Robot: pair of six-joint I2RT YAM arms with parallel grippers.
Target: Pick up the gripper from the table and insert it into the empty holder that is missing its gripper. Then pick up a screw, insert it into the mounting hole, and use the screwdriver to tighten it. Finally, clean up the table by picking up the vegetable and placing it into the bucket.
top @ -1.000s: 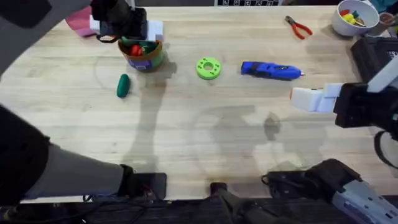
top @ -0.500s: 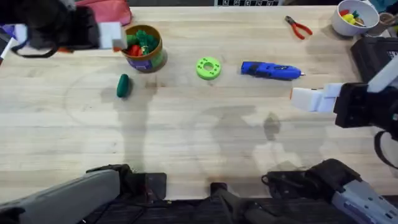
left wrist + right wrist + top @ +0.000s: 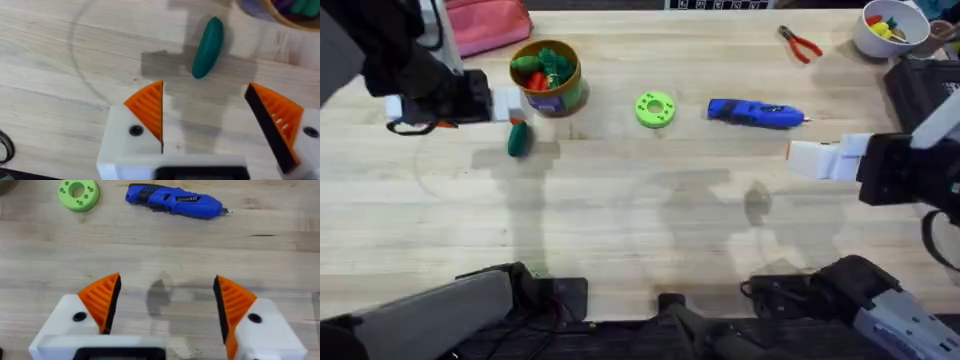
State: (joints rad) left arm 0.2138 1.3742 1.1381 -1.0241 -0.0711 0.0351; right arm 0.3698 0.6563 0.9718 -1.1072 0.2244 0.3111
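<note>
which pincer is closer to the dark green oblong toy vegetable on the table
Left. The left pincer hovers open right beside the dark green oblong toy vegetable, near the bucket; the right pincer is far across the table.

Ahead of the left gripper (image 3: 205,125), whose orange pads stand wide apart, bare table (image 3: 620,230) runs up to the green vegetable (image 3: 208,47), with the bucket (image 3: 548,78) close beyond it as the nearest obstacle. Before the parted right gripper (image 3: 165,305) the wood is bare. The screwdriver (image 3: 173,201) and a green ring (image 3: 78,194) lie well beyond.
</note>
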